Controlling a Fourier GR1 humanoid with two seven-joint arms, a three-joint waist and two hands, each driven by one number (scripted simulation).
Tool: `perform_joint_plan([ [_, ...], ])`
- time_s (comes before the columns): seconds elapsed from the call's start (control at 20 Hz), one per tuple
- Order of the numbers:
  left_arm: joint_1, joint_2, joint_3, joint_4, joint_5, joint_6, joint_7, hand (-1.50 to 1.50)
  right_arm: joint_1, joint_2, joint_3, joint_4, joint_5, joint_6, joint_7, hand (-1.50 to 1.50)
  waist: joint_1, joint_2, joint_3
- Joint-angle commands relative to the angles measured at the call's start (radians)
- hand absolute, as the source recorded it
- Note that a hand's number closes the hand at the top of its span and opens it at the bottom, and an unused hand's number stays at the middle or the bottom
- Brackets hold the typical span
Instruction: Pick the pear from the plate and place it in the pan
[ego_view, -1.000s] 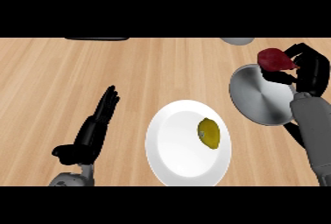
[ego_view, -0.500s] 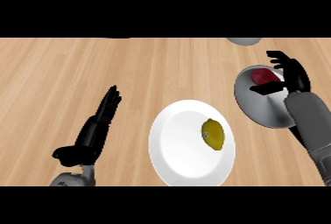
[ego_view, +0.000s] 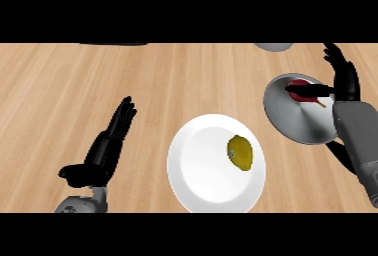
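Since half a second ago my right hand (ego_view: 341, 82) has lifted clear, fingers straight and spread, its thumb partly hiding the red pear (ego_view: 298, 93) lying in the grey pan (ego_view: 295, 120) at right; its long axis I can't make out. My left hand (ego_view: 107, 147) rests open, lower left.

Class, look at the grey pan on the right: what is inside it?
Inside the pan lies a dark red fruit near its far rim, partly hidden by the right hand. The rest of the pan's floor shows bare.
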Motion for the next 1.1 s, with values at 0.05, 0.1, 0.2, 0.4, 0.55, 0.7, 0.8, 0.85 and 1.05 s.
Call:
perform_joint_plan([
  [0.05, 0.061, 0.016, 0.008, -0.065, 0.003, 0.0, 0.005, 0.0, 0.043, -0.061, -0.099, 0.021, -0.119, 0.104, -0.109, -1.5, -0.013, -0.008, -0.001],
  [0.1, 0.013, 0.004, 0.022, -0.021, 0.013, 0.001, 0.02, 0.0, 0.06, -0.101, -0.116, 0.017, -0.149, 0.207, -0.117, -1.5, -0.027, -0.01, -0.001],
  [0.2, 0.033, -0.002, 0.003, -0.036, -0.012, 0.015, 0.02, 0.0, 0.078, -0.132, -0.141, 0.036, -0.185, 0.282, -0.129, -1.5, -0.025, -0.01, -0.001],
  [0.4, 0.05, -0.005, 0.014, 0.026, -0.008, -0.004, -0.052, 0.0, 0.117, -0.166, -0.147, 0.035, -0.234, 0.479, -0.157, -1.5, -0.034, -0.012, -0.002],
  [0.55, 0.01, -0.006, 0.05, 0.06, 0.005, 0.0, -0.039, 0.0, 0.188, -0.203, -0.12, -0.014, -0.246, 0.628, -0.176, -1.5, -0.05, -0.017, -0.003],
  [0.7, 0.001, -0.003, 0.037, 0.008, 0.0, -0.005, 0.015, 0.0, 0.286, -0.217, -0.117, -0.017, -0.26, 0.688, -0.306, -1.5, -0.04, -0.014, -0.002],
  [0.8, 0.035, -0.022, 0.017, 0.003, -0.017, 0.0, 0.006, 0.0, 0.296, -0.189, -0.083, -0.088, -0.271, 0.676, -0.255, -1.5, -0.039, -0.016, -0.003],
  [0.85, 0.034, -0.021, 0.017, -0.018, -0.03, 0.015, 0.017, 0.0, 0.354, -0.203, -0.085, -0.112, -0.278, 0.702, -0.291, -1.5, -0.043, -0.017, -0.003],
  [1.05, 0.017, -0.013, 0.047, -0.009, -0.008, -0.017, 0.021, 0.0, 0.44, -0.186, -0.06, -0.204, -0.296, 0.676, -0.3, -1.5, -0.044, -0.017, -0.003],
])
